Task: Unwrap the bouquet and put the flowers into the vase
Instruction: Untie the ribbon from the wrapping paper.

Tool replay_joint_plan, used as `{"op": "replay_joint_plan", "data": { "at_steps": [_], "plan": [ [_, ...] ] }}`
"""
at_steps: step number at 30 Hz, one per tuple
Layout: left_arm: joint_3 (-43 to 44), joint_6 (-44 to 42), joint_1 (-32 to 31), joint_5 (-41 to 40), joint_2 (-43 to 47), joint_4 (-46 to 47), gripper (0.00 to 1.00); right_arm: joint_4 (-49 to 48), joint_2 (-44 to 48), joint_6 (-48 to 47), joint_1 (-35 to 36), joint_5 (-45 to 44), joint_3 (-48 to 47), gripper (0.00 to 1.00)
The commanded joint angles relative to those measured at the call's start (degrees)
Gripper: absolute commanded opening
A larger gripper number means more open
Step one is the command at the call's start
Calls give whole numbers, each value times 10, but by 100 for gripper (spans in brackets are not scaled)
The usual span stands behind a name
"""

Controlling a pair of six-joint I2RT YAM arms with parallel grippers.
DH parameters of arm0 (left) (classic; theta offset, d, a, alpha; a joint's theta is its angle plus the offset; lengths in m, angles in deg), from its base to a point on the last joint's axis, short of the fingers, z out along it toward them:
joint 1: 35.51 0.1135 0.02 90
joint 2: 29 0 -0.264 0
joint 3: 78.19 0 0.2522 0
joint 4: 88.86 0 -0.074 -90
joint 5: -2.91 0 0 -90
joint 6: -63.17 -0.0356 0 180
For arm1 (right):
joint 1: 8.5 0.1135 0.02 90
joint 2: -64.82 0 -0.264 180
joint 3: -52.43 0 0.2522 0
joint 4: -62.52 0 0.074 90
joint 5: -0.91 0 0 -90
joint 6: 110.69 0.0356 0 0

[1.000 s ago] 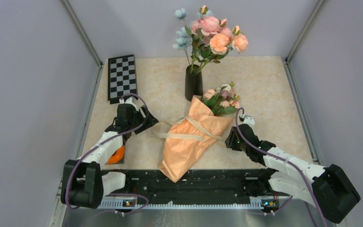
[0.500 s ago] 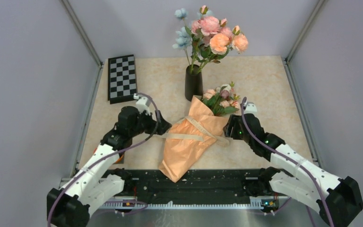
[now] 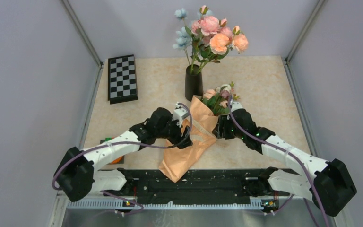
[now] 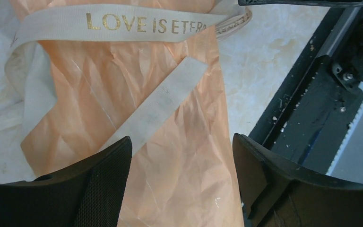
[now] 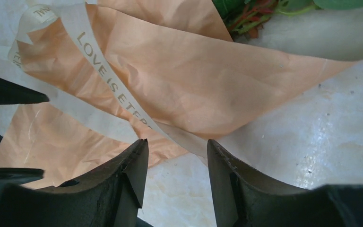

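Flanking the peach-orange paper-wrapped bouquet (image 3: 189,142), which lies on its side just in front of the slim matte-black vase (image 3: 193,85), the left gripper (image 4: 179,142) and right gripper (image 5: 176,142) hang open-jawed over the wrap, holding nothing. A cream ribbon with gold lettering (image 4: 123,22) loops around the cone. A pinch catching paper along with ribbon could drag the whole bunch into the vase, top-heavy with taller pink and orange blooms (image 3: 215,38), and topple it.
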Motion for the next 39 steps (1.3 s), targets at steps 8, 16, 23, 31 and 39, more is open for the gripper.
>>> {"op": "replay_joint_plan", "data": {
  "at_steps": [8, 16, 23, 31, 39],
  "plan": [
    [58, -61, -41, -112, -81, 52, 83, -40, -51, -34, 21, 37, -61, 48],
    [69, -66, -52, -128, -129, 50, 78, -51, -74, -37, 30, 43, -68, 48],
    [61, -65, -63, -173, -116, 52, 48, -54, -86, -39, 35, 45, -75, 46],
    [50, -45, -64, -184, -93, 47, 32, -59, -94, -42, 40, 45, -84, 44],
    [32, -30, -64, -189, -65, 55, 11, -68, -121, -51, 51, 47, -113, 44]
  ]
}}
